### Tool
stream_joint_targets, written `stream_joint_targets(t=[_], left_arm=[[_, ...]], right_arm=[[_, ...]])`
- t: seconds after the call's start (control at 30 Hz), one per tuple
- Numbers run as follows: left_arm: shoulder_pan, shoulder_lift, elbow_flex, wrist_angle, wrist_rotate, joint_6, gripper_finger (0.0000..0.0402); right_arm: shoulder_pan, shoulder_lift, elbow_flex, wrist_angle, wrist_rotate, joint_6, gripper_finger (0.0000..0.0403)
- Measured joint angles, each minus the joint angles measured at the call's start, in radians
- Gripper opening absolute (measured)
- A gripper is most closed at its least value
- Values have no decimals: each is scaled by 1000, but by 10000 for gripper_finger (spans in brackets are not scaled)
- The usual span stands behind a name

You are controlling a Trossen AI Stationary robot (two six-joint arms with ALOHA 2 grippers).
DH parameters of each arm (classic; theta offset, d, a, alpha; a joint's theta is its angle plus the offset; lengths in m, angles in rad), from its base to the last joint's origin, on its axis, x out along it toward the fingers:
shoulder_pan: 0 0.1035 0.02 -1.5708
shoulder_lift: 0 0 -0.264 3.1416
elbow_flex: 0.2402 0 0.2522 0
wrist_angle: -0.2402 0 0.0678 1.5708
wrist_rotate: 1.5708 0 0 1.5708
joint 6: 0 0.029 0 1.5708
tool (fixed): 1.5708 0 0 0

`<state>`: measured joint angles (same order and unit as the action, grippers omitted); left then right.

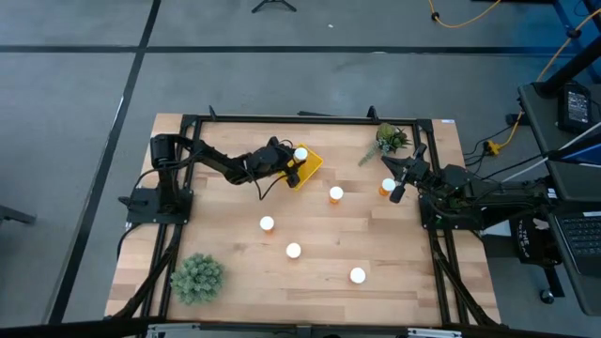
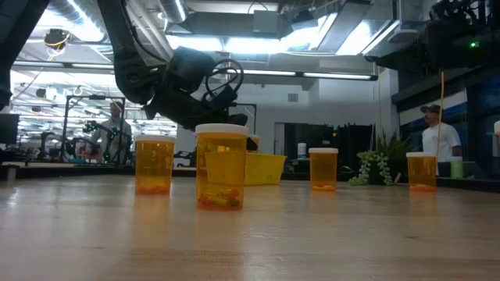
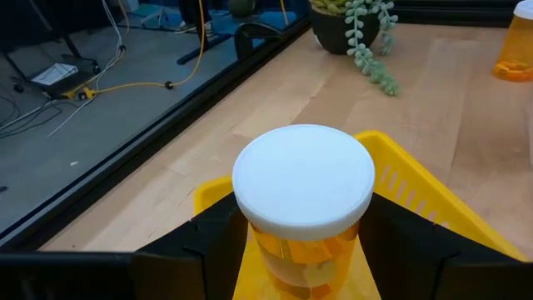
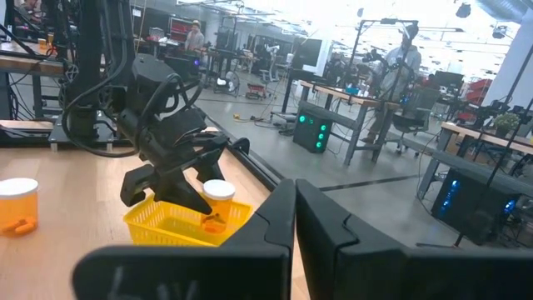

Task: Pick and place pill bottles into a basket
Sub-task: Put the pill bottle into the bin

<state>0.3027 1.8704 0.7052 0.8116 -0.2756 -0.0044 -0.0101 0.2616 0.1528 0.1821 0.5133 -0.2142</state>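
Left end effector clamped on a bottle, upright, hanging right over the basket, far-middle part of the table. Next move looks like straight down. Right end effector parked, fingers together, beside another bottle.

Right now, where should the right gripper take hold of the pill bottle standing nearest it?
Around the orange body just under the white cap, coming in level from the side of the right gripper. That pill bottle stands upright, a plain cylinder with nothing touching it. The left gripper holds another bottle over the basket.
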Motion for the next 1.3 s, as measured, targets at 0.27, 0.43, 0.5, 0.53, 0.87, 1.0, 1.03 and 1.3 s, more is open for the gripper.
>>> stream_joint_targets(t=[0.27,0.43,0.5,0.53,0.87,1.0,1.03,1.3], left_arm=[[11,0,0,0,0,1,220],[16,0,0,0,13,-1,221],[16,0,0,0,14,0,221],[16,0,0,0,16,0,221],[16,0,1,26,13,0,217],[16,0,1,26,6,-16,217],[16,0,1,26,6,-19,217],[12,4,1,42,6,-18,217]], right_arm=[[0,0,0,0,0,4,17],[0,0,0,0,0,21,17],[0,0,0,1,0,21,17],[0,0,0,1,0,21,17],[0,0,0,1,0,20,17],[0,0,0,1,0,18,17],[0,0,0,1,0,16,17],[0,0,0,1,0,0,17]])
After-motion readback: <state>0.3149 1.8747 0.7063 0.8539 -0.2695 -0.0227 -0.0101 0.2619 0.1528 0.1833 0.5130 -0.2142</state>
